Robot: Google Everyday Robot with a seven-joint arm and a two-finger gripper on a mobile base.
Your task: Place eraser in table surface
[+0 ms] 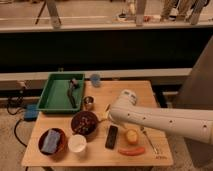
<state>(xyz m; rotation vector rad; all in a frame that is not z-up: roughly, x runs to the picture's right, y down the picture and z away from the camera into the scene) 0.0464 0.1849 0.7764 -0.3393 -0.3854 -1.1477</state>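
Wooden surface (136, 90) crowded with small items, the eraser (112, 136) lying flat near its front edge.

A white arm reaches in from the right. Its end effector (108, 116) sits low just behind the eraser's far end, and whether it is open or closed, or touching the bar at all, cannot be told. The eraser looks fully rested on bare wood, but whether the gripper is coming down toward it or moving away cannot be told either. That spot is one of the few free gaps. A dark bowl (73, 122) and a white cup (77, 143) stand to its left, a yellow ball (131, 136) just to its right, and an orange carrot-like piece (131, 150) in front. Any move here calls for care with the bowl and the small metal cup (88, 102) nearby. The green tray (46, 97) and the blue sponge (51, 140) in its own bowl lie well apart.
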